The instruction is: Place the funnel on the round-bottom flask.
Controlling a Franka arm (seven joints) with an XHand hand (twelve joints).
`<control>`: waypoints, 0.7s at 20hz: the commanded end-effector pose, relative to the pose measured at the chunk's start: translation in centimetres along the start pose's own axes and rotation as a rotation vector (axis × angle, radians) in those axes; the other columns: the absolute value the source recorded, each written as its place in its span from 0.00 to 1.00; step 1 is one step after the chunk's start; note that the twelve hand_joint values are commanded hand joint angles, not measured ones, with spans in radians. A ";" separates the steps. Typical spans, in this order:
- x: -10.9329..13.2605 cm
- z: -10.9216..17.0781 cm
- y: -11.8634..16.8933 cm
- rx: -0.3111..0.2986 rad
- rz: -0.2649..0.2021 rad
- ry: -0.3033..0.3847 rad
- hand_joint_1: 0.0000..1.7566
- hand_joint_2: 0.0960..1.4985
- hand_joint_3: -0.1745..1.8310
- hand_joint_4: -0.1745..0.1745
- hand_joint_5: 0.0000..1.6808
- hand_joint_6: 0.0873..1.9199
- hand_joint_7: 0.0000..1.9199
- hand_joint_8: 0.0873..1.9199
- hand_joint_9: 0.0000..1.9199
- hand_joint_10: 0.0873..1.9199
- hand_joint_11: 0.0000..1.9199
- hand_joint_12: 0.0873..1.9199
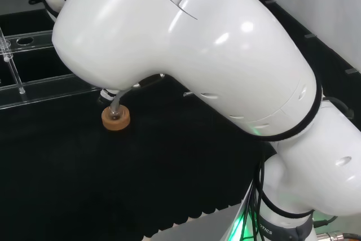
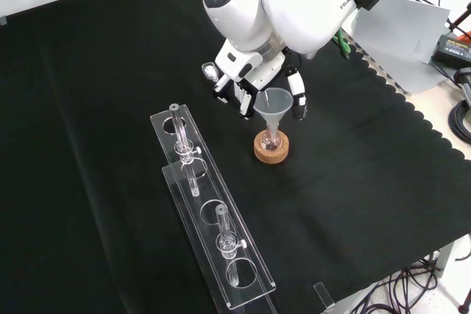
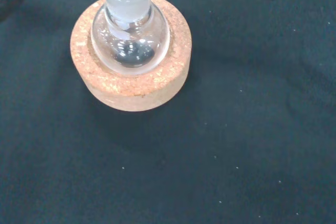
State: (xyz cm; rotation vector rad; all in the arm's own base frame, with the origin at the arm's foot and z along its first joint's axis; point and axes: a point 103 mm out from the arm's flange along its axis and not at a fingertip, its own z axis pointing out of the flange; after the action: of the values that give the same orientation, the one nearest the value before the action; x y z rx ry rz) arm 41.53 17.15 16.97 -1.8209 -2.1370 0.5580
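While its stem sits in the round-bottom flask [image 2: 271, 138], the funnel [image 2: 272, 102] stands between the hand's [image 2: 254, 82] spread fingers.

In the head view the arm's white links [image 1: 186, 49] cover the hand and the funnel, leaving the cork ring [image 1: 115, 119] and a bit of the flask's neck below them. In the front view the white palm shows above the funnel [image 2: 274, 102], with dark fingers [image 2: 297, 95] beside the bowl; whether they touch it cannot be told. In the wrist view the round-bottom flask [image 3: 130, 38] has its neck cut off by the picture's edge.
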 end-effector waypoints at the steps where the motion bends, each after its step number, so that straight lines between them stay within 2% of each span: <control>1: 0.9 -0.1 0.1 -0.002 -0.010 -0.001 0.42 0.35 0.34 0.60 0.44 0.34 0.62 0.21 0.55 0.12 0.00 0.78; 14: 1.7 -0.1 0.2 -0.003 -0.013 -0.018 0.42 0.35 0.34 0.60 0.44 0.33 0.62 0.21 0.55 0.12 0.00 0.78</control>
State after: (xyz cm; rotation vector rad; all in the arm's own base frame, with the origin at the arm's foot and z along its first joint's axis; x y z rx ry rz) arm 41.51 18.63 16.90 -1.8066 -2.1589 0.5638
